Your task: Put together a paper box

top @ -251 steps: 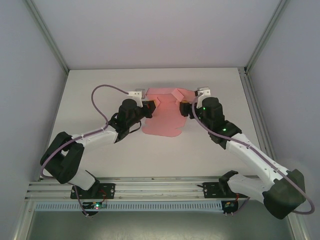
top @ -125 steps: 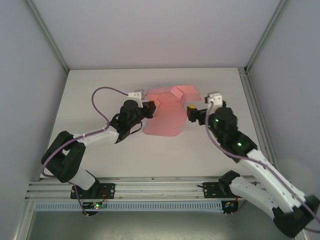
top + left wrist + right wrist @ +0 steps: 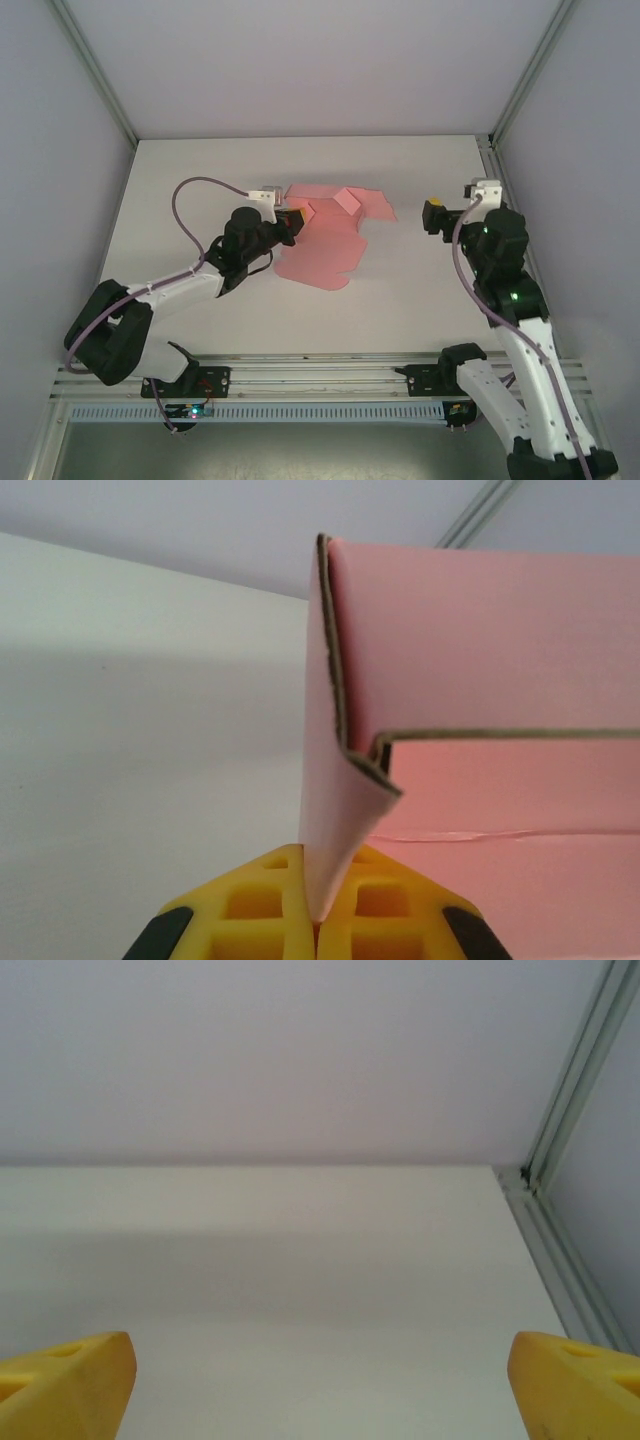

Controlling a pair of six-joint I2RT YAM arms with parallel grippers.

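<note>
On the table point(image 3: 200, 180), far middle, lies the paper box point(image 3: 325, 245), half-folded. The left gripper point(image 3: 290, 215) pinches its left flap; the right gripper point(image 3: 435, 216) gapes empty, well right. Fold slowly along the crease, bracing the sheet.

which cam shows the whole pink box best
Top external: it takes in the whole box, a partly folded sheet lying on the table with its far flaps raised. The left wrist view gives a close-up of one folded flap, pinched in the left gripper.
</note>
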